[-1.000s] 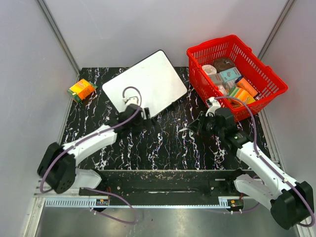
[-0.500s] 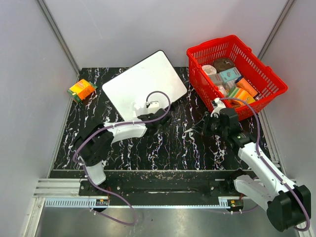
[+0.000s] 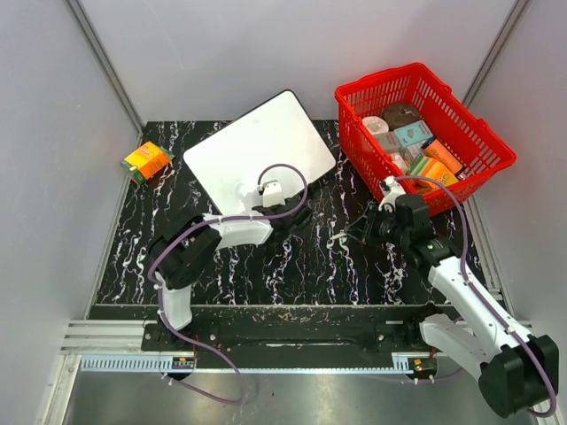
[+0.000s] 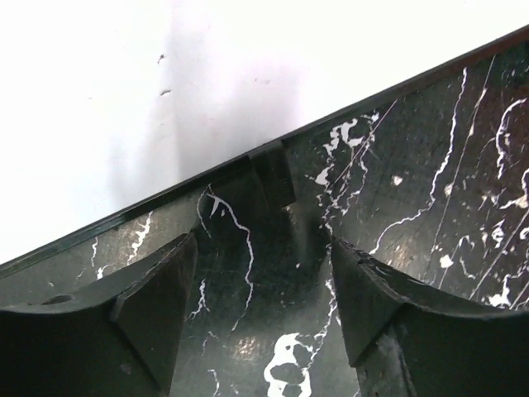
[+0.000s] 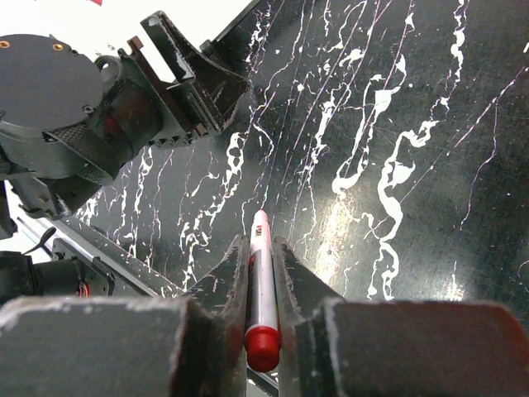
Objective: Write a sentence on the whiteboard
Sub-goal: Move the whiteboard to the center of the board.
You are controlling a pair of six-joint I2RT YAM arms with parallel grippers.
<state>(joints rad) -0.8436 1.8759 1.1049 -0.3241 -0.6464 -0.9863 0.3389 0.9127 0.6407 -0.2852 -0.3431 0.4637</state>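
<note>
The whiteboard (image 3: 257, 149) lies tilted at the back middle of the black marbled table, its face plain white; the sentence is not in view. My left gripper (image 3: 299, 218) hovers low over the table just off the board's near right edge, open with nothing between its fingers (image 4: 153, 306). In the left wrist view the whiteboard (image 4: 165, 83) fills the upper left and its thin black edge runs diagonally. My right gripper (image 3: 353, 235) is shut on a white marker (image 5: 260, 273) with a red cap, pointing left toward the left gripper (image 5: 194, 70). The marker tip (image 3: 337, 237) is above bare table.
A red basket (image 3: 483, 146) with several boxes stands at the back right, close behind my right arm. A small orange and green box (image 3: 146, 161) lies at the far left. Grey walls close in on both sides and the back.
My left arm has swung right along the board's near edge, a short way toward its right corner, and its jaws have narrowed. The right gripper shifted slightly, still holding the marker.
</note>
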